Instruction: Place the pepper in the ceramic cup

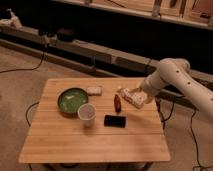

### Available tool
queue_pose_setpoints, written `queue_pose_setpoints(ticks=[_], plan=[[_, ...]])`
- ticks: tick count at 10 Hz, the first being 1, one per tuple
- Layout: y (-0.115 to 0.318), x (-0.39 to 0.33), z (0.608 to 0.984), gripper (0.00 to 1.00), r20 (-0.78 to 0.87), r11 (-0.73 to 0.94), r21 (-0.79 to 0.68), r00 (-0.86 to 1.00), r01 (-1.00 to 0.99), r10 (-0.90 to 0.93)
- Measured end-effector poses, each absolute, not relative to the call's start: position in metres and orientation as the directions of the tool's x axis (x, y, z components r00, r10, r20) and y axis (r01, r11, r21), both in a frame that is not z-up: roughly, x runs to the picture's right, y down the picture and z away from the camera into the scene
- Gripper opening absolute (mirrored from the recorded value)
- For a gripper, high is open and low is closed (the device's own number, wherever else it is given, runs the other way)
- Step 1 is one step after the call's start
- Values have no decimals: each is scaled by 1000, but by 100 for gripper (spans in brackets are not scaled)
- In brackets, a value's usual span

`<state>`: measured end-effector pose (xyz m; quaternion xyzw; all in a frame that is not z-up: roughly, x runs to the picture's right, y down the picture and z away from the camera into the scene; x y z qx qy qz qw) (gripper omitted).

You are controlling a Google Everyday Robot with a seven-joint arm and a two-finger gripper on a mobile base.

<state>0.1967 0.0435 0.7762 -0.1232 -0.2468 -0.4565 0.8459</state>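
Note:
The small dark-red pepper lies on the wooden table, right of centre. The white ceramic cup stands upright to its lower left, in front of the green bowl. My gripper hangs at the end of the white arm, which comes in from the right. It is just right of the pepper and slightly behind it, well above the table. The pepper lies free on the wood.
A wide green bowl sits at the left of the table. A pale sponge-like block lies behind it. A flat black phone lies in front of the pepper. Cables run over the floor around the table.

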Motion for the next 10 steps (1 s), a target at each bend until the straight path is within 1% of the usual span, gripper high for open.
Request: queue_pose_setpoints(ticks=[3,10], plan=[[44,163,793,65,550,514,77,394,854,-736],[51,136,836,65,557,471,72,356,879,-751]])
